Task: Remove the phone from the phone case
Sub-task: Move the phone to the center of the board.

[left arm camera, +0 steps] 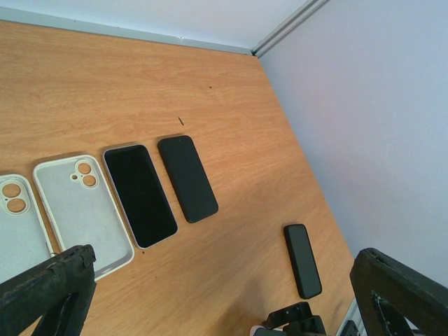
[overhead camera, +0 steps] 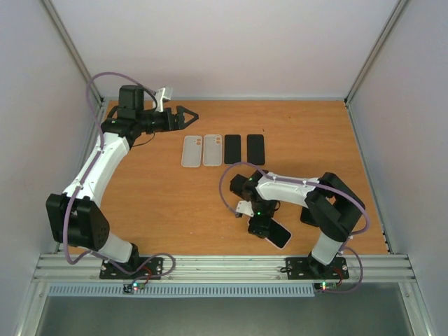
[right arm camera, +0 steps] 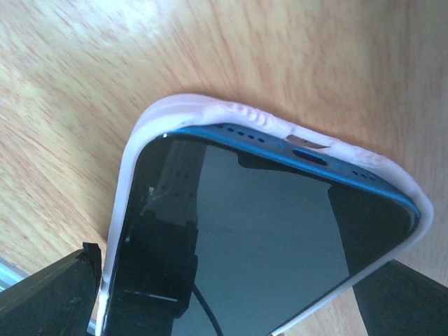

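A phone (right arm camera: 259, 238) with a dark screen and blue edge lies in a pale white phone case (right arm camera: 126, 182) near the table's front; in the top view the phone (overhead camera: 278, 233) shows beside the right wrist. Its port end sits slightly above the case rim (right arm camera: 308, 143). My right gripper (right arm camera: 231, 280) hangs low over the phone, open, with one finger (right arm camera: 49, 294) on each side of the case. My left gripper (overhead camera: 183, 115) hovers open and empty at the back left, far from the phone.
A row lies mid-table: two empty white cases (overhead camera: 191, 151) (overhead camera: 212, 150) and two black phones (overhead camera: 232, 149) (overhead camera: 255, 149). A small black slab (left arm camera: 302, 260) lies near the right arm. Walls enclose the table on three sides.
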`<control>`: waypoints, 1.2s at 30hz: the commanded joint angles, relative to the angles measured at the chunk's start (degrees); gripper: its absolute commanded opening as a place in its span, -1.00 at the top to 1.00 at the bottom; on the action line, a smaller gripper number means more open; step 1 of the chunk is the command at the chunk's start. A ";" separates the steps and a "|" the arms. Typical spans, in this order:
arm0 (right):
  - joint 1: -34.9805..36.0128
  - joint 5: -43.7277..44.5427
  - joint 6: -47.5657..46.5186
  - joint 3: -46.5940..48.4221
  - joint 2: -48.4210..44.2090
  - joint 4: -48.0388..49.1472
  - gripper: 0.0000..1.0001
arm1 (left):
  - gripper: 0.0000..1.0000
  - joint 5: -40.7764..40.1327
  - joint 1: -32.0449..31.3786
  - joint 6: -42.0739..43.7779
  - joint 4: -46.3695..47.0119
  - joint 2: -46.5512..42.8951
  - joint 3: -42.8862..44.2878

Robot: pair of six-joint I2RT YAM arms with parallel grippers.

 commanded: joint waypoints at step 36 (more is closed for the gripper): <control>3.59 -6.30 -24.08 23.78 14.71 3.64 -0.56 | -0.98 -3.25 8.29 0.51 -0.70 -2.21 -1.54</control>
